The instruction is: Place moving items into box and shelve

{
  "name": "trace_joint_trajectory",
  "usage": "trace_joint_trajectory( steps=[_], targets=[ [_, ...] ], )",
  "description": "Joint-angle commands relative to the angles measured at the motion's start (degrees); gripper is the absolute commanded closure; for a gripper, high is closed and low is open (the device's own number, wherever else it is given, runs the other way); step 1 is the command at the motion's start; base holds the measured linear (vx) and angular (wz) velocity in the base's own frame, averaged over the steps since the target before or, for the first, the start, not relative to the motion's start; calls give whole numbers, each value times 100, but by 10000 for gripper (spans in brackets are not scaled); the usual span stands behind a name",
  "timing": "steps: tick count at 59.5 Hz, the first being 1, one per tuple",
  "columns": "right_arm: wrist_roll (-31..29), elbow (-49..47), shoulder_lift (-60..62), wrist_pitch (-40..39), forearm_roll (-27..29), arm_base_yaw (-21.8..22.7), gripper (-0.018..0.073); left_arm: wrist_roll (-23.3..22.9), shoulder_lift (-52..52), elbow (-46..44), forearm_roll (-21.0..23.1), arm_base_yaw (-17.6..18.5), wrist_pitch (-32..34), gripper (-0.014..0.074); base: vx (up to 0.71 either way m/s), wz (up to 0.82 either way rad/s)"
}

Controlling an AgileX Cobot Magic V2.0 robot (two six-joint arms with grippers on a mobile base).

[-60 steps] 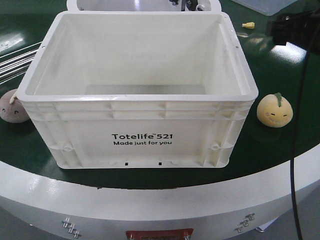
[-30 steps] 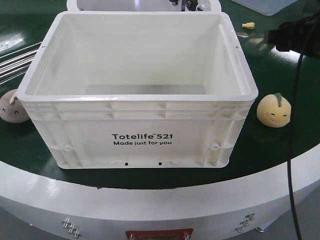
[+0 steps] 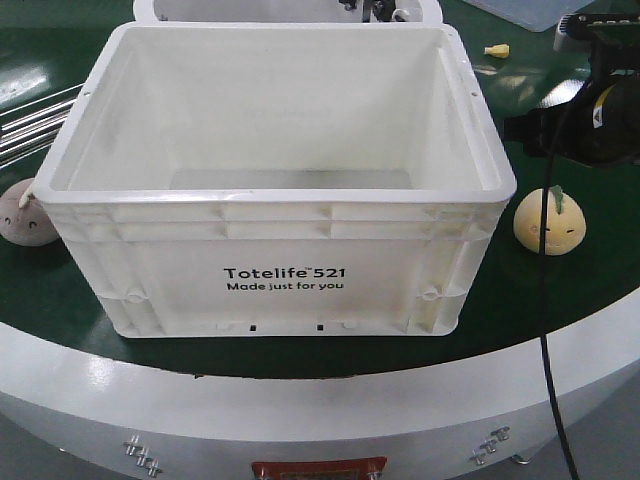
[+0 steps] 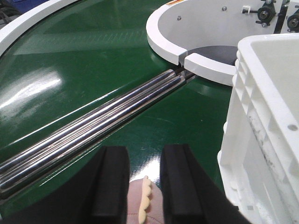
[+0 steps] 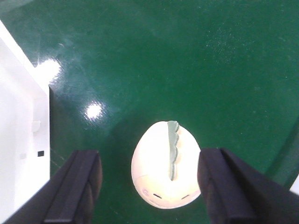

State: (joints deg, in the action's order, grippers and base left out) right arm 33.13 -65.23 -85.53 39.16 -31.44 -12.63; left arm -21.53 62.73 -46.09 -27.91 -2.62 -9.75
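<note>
- My right pincer [image 5: 148, 156] is wide apart. It hangs over the yellow plush toy [image 5: 156, 179].
- That toy lies on the green surface [image 5: 187, 56], just right of the white box [image 3: 280, 195].
- My left pincer [image 4: 145, 154] is a little apart. The pink plush toy [image 4: 139, 207] peeks out between its fingers, just left of the box.
- Both toys are outside the box.

The right arm [image 3: 600, 125] is black, with a small yellow mark and a pale grey block on top; a thin black cable [image 3: 545, 330] trails from it. The left gripper [image 4: 145, 154] and right gripper [image 5: 148, 156] have matte black, blocky jaws with lengthwise grooves.
</note>
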Motion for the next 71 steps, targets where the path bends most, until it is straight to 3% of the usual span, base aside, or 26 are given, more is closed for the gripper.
trace_joint_trajectory(
  steps=[1, 24, 58, 65, 71],
  targets=[
    [61, -236, 211, -289, -222, 4, 72, -11, -88, -194, -90, 1, 360, 279, 0, 0],
    [57, -894, 211, -48, -217, 4, 72, -8, -88, -194, -228, 1, 348, 279, 0, 0],
    [30, -933, 211, -38, -274, 6, 72, -8, -88, -194, -228, 1, 321, 279, 0, 0],
    [-281, -1034, 219, 30, -208, 22, 72, -8, -88, -194, -228, 1, 321, 279, 0, 0],
    [-1089, -1212, 226, 42, 472, 244, 72, -8, -88, -194, -228, 1, 321, 279, 0, 0]
  ],
)
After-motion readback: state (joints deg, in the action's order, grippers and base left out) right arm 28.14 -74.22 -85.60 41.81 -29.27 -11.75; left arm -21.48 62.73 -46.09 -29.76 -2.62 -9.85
